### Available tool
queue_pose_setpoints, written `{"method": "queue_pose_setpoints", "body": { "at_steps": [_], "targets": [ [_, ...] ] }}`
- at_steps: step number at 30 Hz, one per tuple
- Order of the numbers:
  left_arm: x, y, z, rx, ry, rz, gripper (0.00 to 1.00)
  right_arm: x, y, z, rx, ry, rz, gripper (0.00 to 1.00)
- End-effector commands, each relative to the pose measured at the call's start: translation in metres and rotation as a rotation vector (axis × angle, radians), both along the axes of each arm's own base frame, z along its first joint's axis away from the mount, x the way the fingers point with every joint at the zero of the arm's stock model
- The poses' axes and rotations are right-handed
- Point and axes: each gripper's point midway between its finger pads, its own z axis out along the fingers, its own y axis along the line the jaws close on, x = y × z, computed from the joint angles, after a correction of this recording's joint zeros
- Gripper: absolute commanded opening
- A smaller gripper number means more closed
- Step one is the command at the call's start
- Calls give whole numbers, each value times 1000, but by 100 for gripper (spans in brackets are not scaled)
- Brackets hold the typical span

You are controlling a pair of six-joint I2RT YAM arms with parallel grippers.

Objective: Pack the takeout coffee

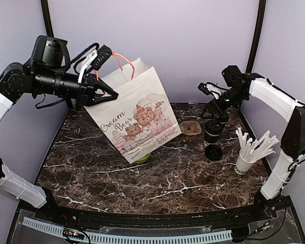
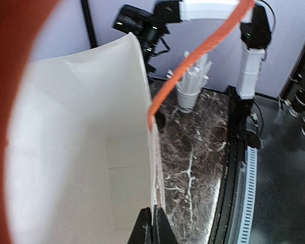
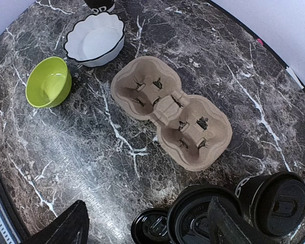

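A white paper bag (image 1: 134,119) with orange handles and a bear print hangs tilted above the table. My left gripper (image 1: 109,95) is shut on its top edge; the left wrist view shows the fingers (image 2: 153,216) pinching the bag wall (image 2: 91,152). The takeout coffee (image 3: 277,203), a black lidded cup with white lettering, stands at the lower right of the right wrist view. A nearer black lidded cup (image 3: 195,221) lies partly under one finger. My right gripper (image 3: 147,203) hangs open above these cups (image 1: 212,131), holding nothing.
A cardboard cup carrier (image 3: 170,112) lies mid-table (image 1: 190,127). A green bowl (image 3: 48,81) and a white scalloped bowl (image 3: 95,38) sit further left. A small black lid (image 3: 152,229) lies beside the cups. A white cup of white sticks (image 1: 244,162) stands at the right.
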Motion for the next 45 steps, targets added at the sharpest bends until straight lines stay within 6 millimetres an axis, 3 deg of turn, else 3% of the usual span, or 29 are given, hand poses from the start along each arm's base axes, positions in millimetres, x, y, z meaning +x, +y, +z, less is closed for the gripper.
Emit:
{"method": "queue_pose_setpoints", "body": {
  "at_steps": [1, 5, 9, 15, 17, 23, 28, 35, 41, 43, 45],
  "targets": [
    [-52, -28, -41, 134, 49, -271, 1, 10, -4, 9, -25, -36, -28, 81],
    [-77, -46, -71, 245, 42, -364, 2, 13, -4, 7, -30, -26, -27, 81],
    [-89, -53, -93, 309, 54, -397, 2, 14, -1, 5, -22, -16, -21, 80],
    [-80, -47, -148, 497, 2, -323, 0, 12, 7, 0, -17, -1, 0, 80],
    [-71, -43, -155, 528, -18, -277, 0, 11, 10, -3, -23, 2, 8, 80],
    [-69, -32, -164, 539, -5, -223, 0, 9, 20, -9, -61, -11, 39, 80],
    [-66, -25, -171, 565, 30, -171, 2, 18, 39, -19, -145, -55, 68, 79],
    [-58, -5, -168, 599, 54, -47, 0, 47, 54, -50, -253, -59, 23, 74],
    [-55, 1, -177, 589, 88, 20, 0, 65, 45, -89, -350, -34, -24, 62],
    [-59, 0, -180, 593, 114, 7, 9, 71, 41, -99, -377, -38, -46, 59],
    [-66, -1, -179, 573, 129, -20, 24, 77, 37, -106, -409, -44, -61, 57]
  ]
}}
